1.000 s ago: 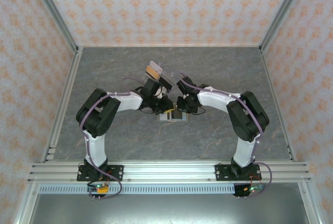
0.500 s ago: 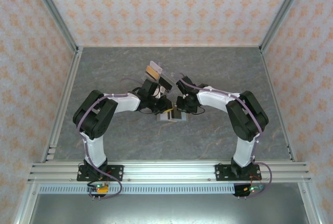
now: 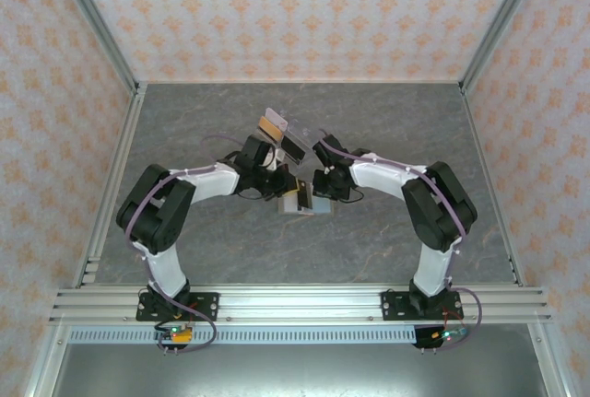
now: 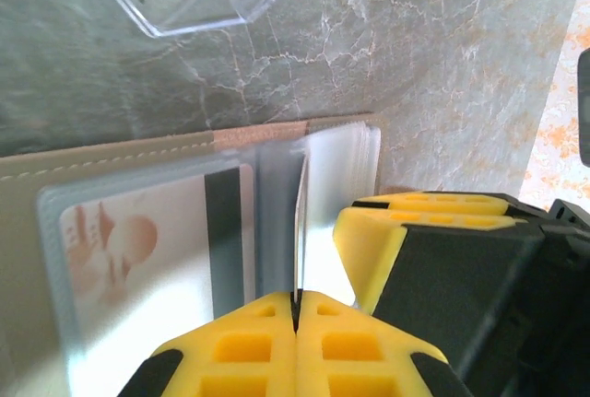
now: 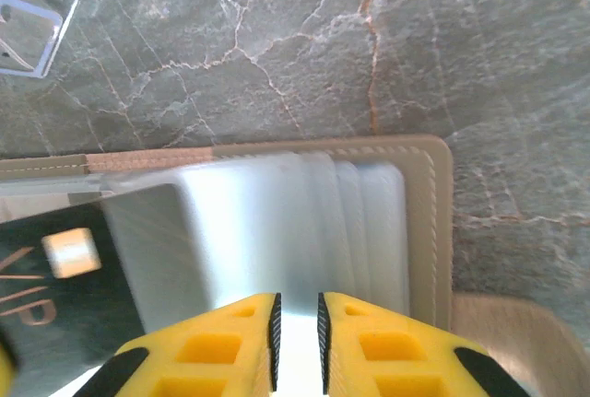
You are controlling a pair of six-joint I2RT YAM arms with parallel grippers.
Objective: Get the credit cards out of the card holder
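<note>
1. The left gripper (image 4: 296, 305) has its yellow jaws pressed together on a thin pale sheet (image 4: 299, 222) that stands edge-on at 12 o'clock from the tips (card or clear sleeve, I cannot tell which).
2. The right gripper (image 5: 297, 309) has its jaws a narrow slit apart, and nothing can be seen in the gap. It sits over the fanned clear sleeves (image 5: 304, 222).
3. From above, the left gripper (image 3: 279, 185) is at the card holder's 10 o'clock and the right gripper (image 3: 320, 189) at its 2 o'clock, both close against it.
4. The card holder (image 3: 299, 204) is a tan stitched cover (image 4: 138, 150) lying open and flat near the middle of the grey marbled table (image 3: 387, 250).
5. Credit cards sit in its sleeves. One is pale with a black stripe (image 4: 147, 240), at 10 o'clock from the left tips. One is dark with a chip (image 5: 55, 273), at 9 o'clock from the right tips.
6. A clear plastic stand (image 3: 281, 133) sits at 11 o'clock from the holder, apart from it, showing a tan and a black rectangle.
</note>
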